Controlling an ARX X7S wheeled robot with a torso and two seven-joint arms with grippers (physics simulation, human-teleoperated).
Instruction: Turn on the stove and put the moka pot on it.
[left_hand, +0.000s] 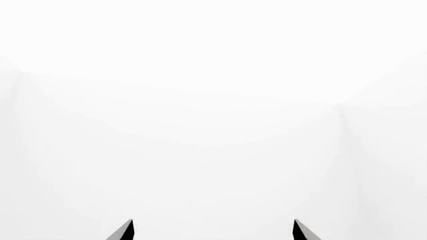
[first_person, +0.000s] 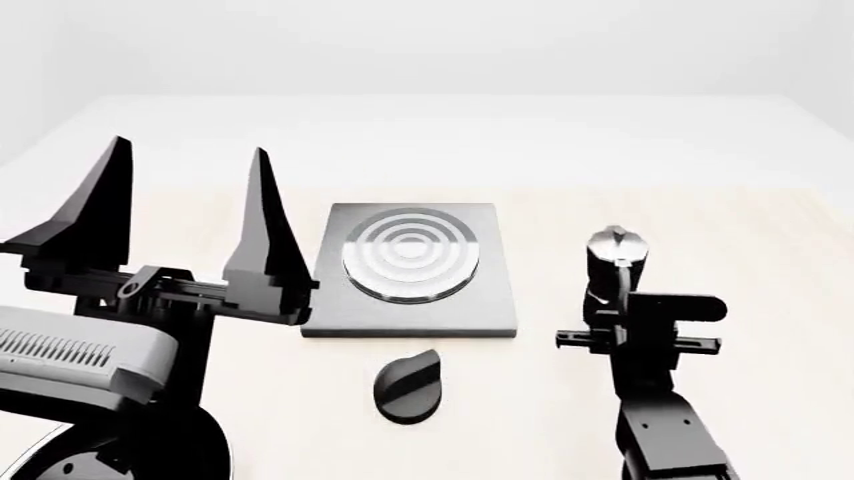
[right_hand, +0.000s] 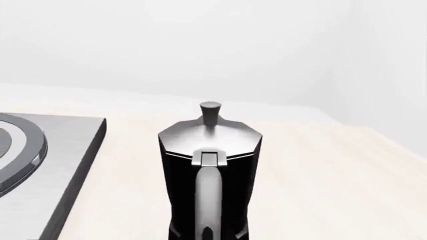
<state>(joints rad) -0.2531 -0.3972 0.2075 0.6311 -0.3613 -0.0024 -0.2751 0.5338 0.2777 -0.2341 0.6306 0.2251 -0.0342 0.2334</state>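
Brushed matt metal stove (first_person: 408, 268) w/ shiny ringed burner; moka pot (right_hand: 209, 175) glossy black, silver lid; knob (first_person: 407, 386) matt black.

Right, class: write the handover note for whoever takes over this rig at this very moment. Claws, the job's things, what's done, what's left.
Left claw: open, raised, holding nothing.
Right claw: right in front of the moka pot, lined up with its handle; whether it is open or shut on the pot cannot be told.
Moka pot: upright on the table, to the right of the stove, apart from it.
Knob: on the table in front of the stove, no claw near it.
Done: right arm brought up to the pot.
Left: turn the knob, put the pot on the burner.
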